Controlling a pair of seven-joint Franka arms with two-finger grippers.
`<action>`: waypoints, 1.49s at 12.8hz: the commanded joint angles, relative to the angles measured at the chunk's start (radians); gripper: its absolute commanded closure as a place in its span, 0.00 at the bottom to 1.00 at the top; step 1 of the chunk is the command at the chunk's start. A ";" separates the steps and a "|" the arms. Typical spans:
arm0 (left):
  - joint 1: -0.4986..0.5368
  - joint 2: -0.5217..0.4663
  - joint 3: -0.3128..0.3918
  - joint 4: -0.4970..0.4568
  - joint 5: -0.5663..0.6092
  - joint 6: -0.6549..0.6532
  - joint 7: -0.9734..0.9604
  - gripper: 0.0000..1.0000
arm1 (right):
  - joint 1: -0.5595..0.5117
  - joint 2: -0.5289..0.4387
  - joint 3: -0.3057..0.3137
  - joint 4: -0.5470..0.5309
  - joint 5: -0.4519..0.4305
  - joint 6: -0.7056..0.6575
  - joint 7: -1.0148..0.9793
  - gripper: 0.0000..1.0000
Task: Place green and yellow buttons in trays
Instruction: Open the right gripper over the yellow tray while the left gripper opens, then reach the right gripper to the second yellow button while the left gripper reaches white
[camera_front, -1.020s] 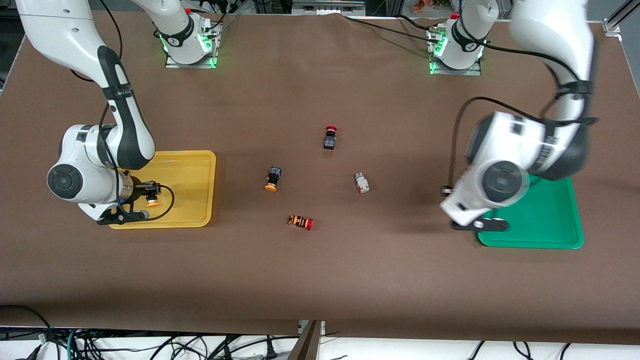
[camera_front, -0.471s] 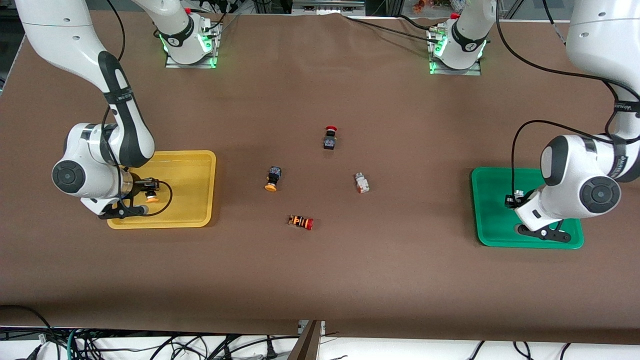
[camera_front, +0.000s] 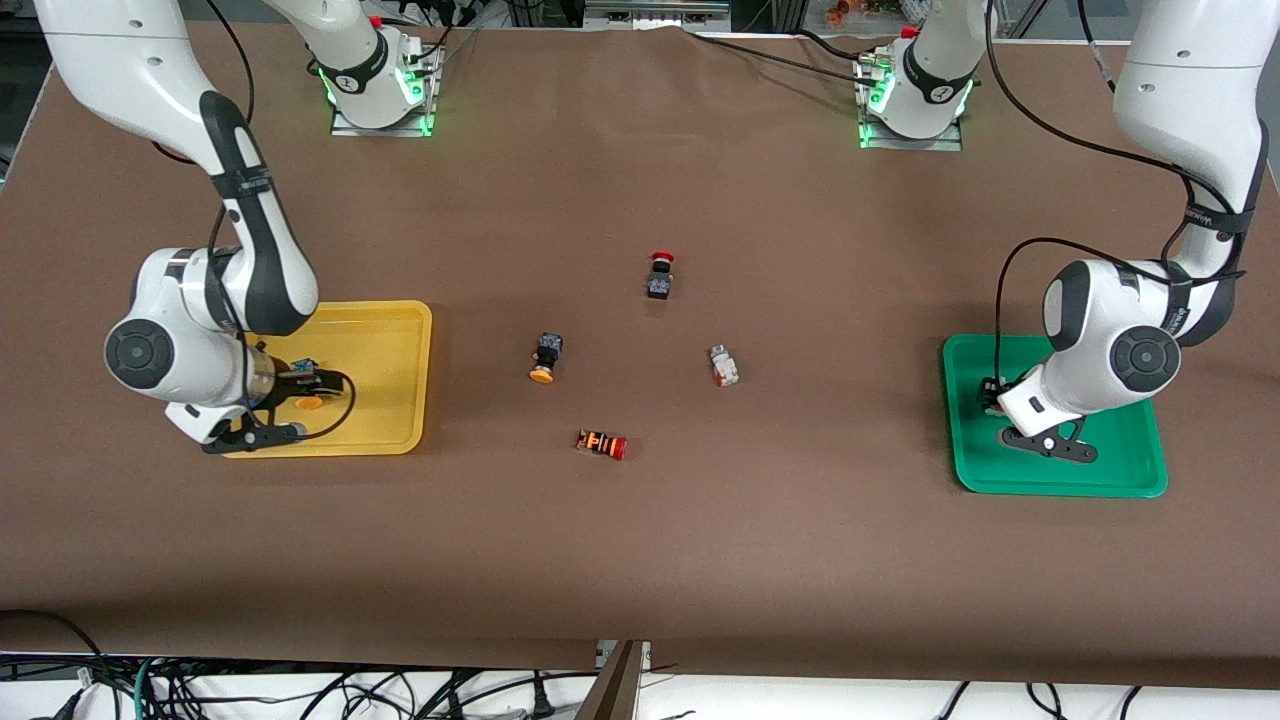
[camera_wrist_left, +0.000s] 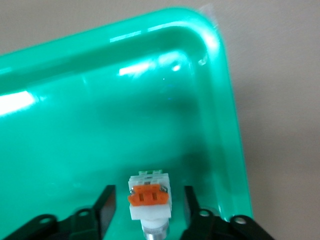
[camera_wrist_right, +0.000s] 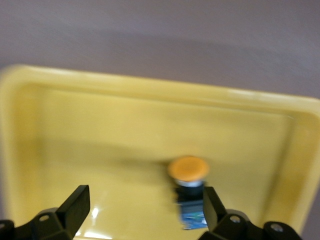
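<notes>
Lying between right gripper (camera_wrist_right: 140, 202) fingers: button (camera_wrist_right: 188, 172)

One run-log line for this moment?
left gripper: open over green tray, white button | right gripper: open over yellow tray, yellow-capped button

yellow-cap button (camera_wrist_right: 188, 172) in yellow tray (camera_front: 395, 330); white button (camera_wrist_left: 148, 195) in green tray (camera_front: 1120, 470).

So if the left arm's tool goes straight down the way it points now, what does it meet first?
Probably the white-bodied push-button switch with the orange mark between its open fingers, then the shallow green plastic tray beneath it.
</notes>
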 joint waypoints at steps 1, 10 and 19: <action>0.005 -0.129 -0.088 -0.006 -0.002 -0.123 0.016 0.00 | 0.003 -0.005 0.135 0.032 -0.004 -0.031 0.258 0.00; -0.287 0.051 -0.303 0.267 -0.127 -0.202 -0.837 0.00 | 0.147 0.118 0.338 0.024 -0.013 0.176 0.824 0.00; -0.421 0.210 -0.291 0.227 0.108 -0.036 -1.167 0.69 | 0.180 0.142 0.342 -0.030 -0.016 0.212 0.835 1.00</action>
